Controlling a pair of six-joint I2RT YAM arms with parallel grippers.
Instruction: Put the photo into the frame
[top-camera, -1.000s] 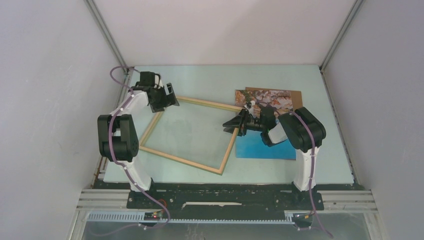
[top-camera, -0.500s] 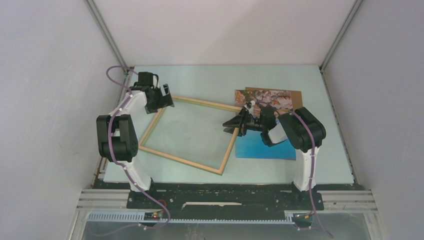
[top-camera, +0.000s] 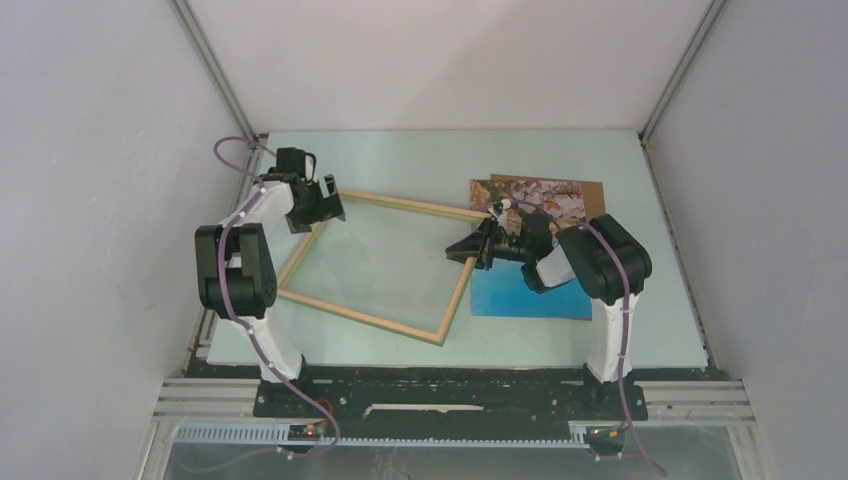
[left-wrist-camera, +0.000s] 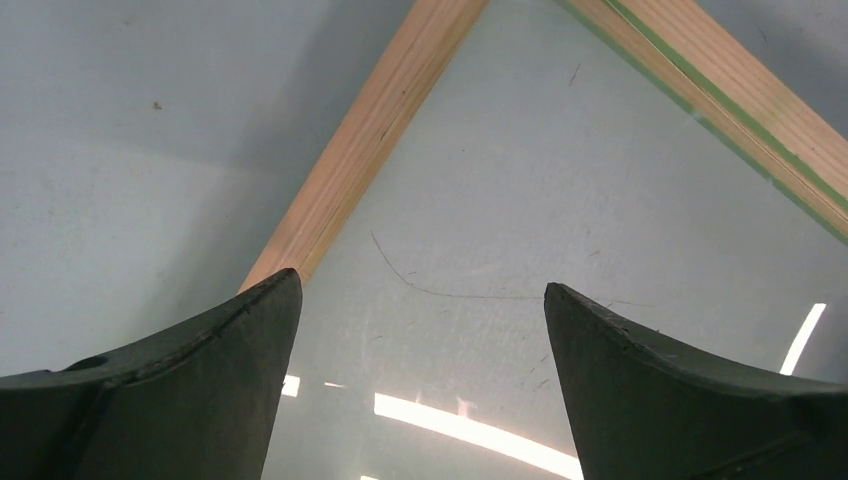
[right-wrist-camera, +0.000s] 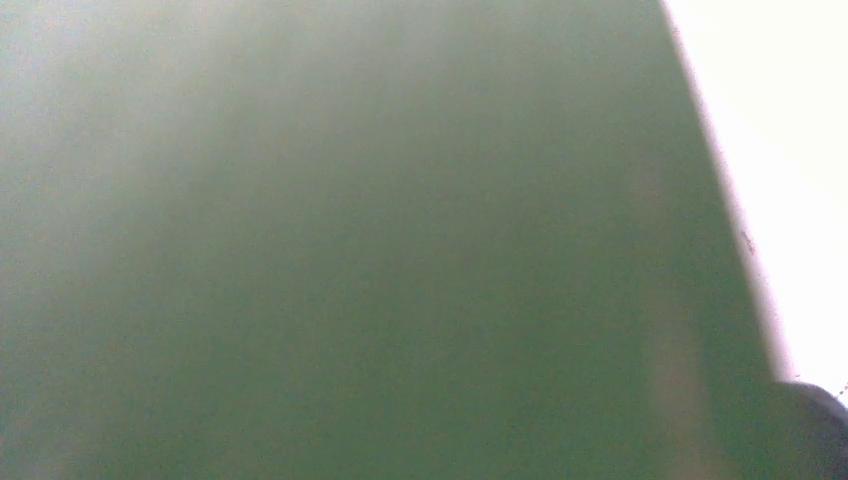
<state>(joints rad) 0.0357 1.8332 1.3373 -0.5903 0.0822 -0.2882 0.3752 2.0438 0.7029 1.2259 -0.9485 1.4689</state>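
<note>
One table (top-camera: 400, 160) bears the frame (top-camera: 362, 318) lying flat, pale side up, the photo (top-camera: 530, 295) flat just right of it over a brown board (top-camera: 596, 186), the left gripper (top-camera: 330, 203) spread wide by the frame's far-left corner, the right gripper (top-camera: 462, 250) at its right rail, grip unclear

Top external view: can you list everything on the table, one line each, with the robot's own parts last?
table: one, pale green, under everything.
frame: one, pale wood, lying flat left of centre, turned askew.
photo: one, blue with brown rocks, flat to the right of the frame.
brown board: one, brown, under the photo, peeking out at its far edge.
left gripper: one, black, open above the frame's far-left corner.
right gripper: one, black, at the frame's right rail; jaw state unclear.
</note>
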